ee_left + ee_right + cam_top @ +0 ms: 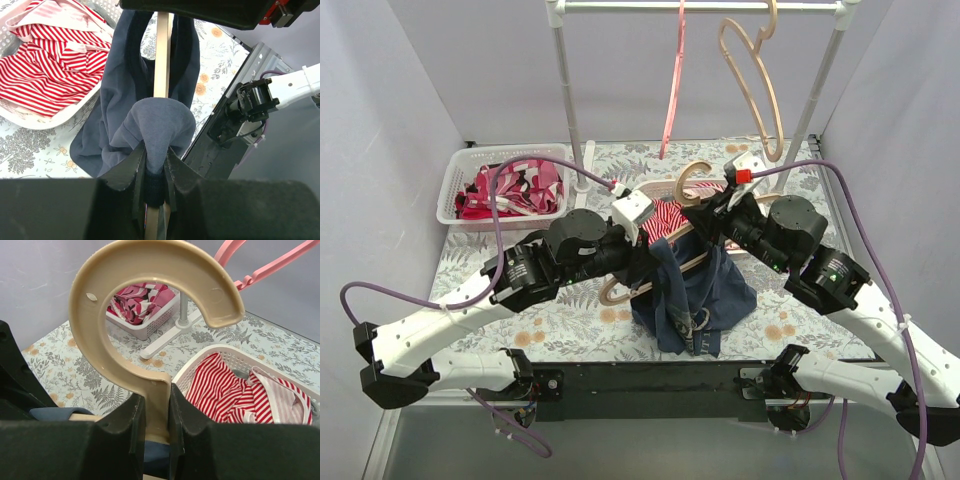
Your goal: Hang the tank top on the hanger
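The tan hanger (692,178) is held in the air over the table's middle. My right gripper (156,410) is shut on its neck, just below the curved hook (150,270). The navy tank top (695,295) hangs from the hanger in a bunch, its lower part resting on the table. My left gripper (156,165) is shut on a fold of the tank top (160,120), pinching the cloth against the hanger's arm (161,65), which runs between the jaws. In the top view the left gripper (645,262) meets the hanger from the left and the right gripper (705,215) from the right.
A white basket (225,352) with a red-and-white striped garment (670,215) stands just behind the hanger. Another basket (455,185) with pink-and-red clothes is at the back left. On the rail of the rack (570,100) behind hang a pink hanger (672,90) and a second tan hanger (760,90).
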